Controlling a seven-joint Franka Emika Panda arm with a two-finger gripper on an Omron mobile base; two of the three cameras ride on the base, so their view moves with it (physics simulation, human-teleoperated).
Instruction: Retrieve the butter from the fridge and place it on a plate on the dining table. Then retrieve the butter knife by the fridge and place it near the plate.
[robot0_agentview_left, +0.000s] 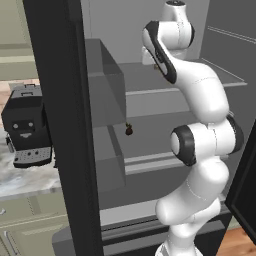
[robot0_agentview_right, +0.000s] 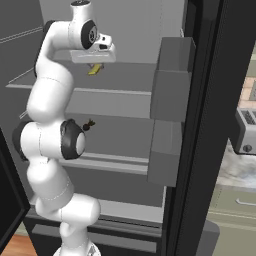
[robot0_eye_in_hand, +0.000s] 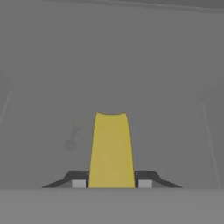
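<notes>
Inside the fridge (robot0_agentview_right: 125, 30), claw (robot0_eye_in_hand: 112, 183) grips one butter (robot0_eye_in_hand: 111, 151) (yellow).

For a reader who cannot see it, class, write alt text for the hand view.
A yellow stick of butter stands between the gripper's two dark finger tips, clamped on both sides. Behind it lies the pale grey inside of the fridge, blurred.
</notes>
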